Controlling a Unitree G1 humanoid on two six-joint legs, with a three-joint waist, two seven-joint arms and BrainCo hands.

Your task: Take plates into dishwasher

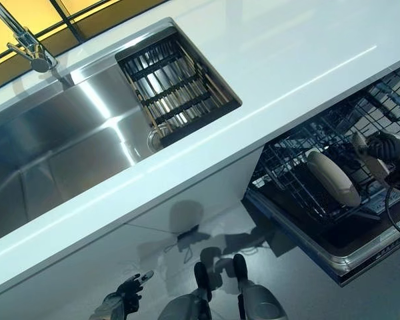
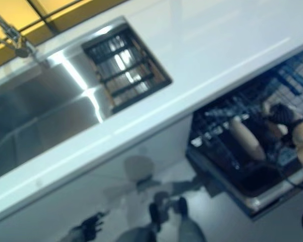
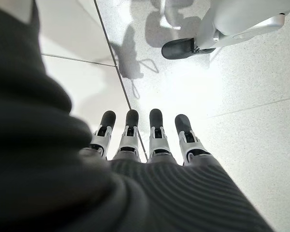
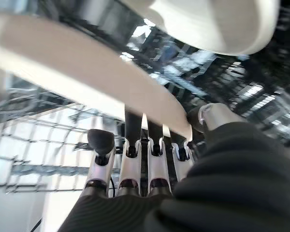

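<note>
We see a white counter [image 1: 267, 60] with a steel sink [image 1: 60, 147]. Below, our right hand [image 1: 387, 150] pinches a beige plate [image 1: 333, 179] upright in the dishwasher rack [image 1: 300, 160]; its wrist view shows the grip. Our left hand [image 3: 150, 140] hangs empty, fingers straight, above the floor [image 3: 241, 87].

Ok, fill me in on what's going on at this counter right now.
The robot is loading a beige plate into the wire rack of the open dishwasher below the white counter. Its right hand grips the plate's edge, fingers on one face and thumb on the other, holding it on edge among the rack's wires. A second pale dish shows nearby in the right wrist view. The left hand hangs open and empty near the floor. The sink holds only a drain rack.
</note>
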